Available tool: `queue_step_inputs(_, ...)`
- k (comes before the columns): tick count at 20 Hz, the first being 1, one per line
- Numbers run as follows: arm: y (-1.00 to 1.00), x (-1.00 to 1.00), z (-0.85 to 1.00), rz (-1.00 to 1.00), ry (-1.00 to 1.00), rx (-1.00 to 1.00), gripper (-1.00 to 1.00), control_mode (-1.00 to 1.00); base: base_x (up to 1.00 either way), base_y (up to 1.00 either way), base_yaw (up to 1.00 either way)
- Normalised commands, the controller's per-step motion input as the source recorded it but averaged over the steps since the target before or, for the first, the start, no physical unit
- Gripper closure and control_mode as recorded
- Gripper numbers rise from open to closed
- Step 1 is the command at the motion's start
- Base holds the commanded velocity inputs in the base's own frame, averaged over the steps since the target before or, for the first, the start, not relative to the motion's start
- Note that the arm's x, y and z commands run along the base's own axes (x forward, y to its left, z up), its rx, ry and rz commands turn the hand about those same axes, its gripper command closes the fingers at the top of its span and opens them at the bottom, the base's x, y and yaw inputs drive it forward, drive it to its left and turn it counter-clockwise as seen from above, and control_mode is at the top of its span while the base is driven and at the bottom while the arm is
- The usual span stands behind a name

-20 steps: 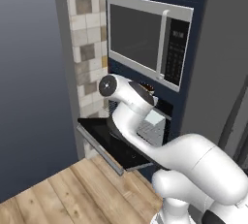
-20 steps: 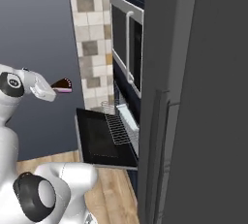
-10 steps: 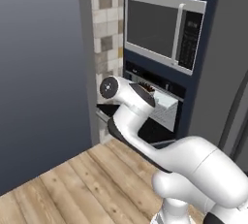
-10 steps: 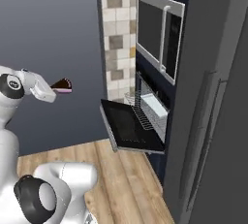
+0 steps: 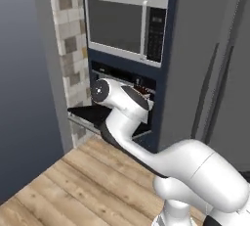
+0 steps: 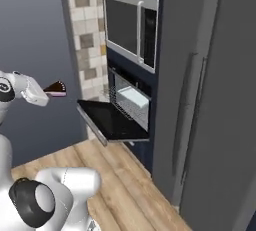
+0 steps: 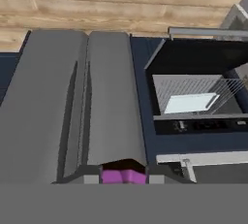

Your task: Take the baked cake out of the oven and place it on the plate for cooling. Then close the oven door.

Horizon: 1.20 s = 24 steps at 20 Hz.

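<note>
My gripper [image 6: 50, 91] is shut on the cake [image 6: 56, 89], a dark brown slice with pink on it, held in the air to the left of the oven [image 6: 131, 100]. The cake's [image 7: 123, 174] pink edge shows between the fingertips in the hand view, and its brown top [image 5: 142, 92] peeks out behind my arm in the left base view. The oven door [image 6: 111, 121] hangs open, flat and black, below and to the right of the cake. The hand view has the oven [image 7: 193, 99] with its wire rack. The plate is out of view.
A silver-framed microwave [image 5: 124, 24] sits above the oven. A tall grey fridge [image 6: 210, 100] stands right of the oven column. A tiled wall strip [image 6: 87, 40] is on its left. A pale tray [image 6: 132, 97] lies inside the oven. Wood floor [image 5: 73, 186] lies in front.
The whole picture has shifted in both base views, so the base has moved; the fridge has come further into view. The cake stays in the shut gripper in the same pose.
</note>
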Motion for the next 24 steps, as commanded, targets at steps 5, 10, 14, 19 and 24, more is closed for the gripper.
queue_step_inputs(5,0.00,0.00,0.00,0.00,0.00,0.00,1.00,1.00,-0.45,0.00,-0.73)
queue_step_inputs(10,0.00,0.00,0.00,0.00,0.00,0.00,1.00,1.00,-0.39,-0.08,-0.72)
queue_step_inputs(14,0.00,0.00,0.00,0.00,0.00,0.00,1.00,1.00,-0.34,-0.17,-0.67)
queue_step_inputs(19,0.00,0.00,0.00,0.00,0.00,0.00,1.00,1.00,-0.16,-0.36,-0.58)
queue_step_inputs(24,0.00,0.00,0.00,0.00,0.00,0.00,1.00,1.00,0.13,-0.43,-0.31)
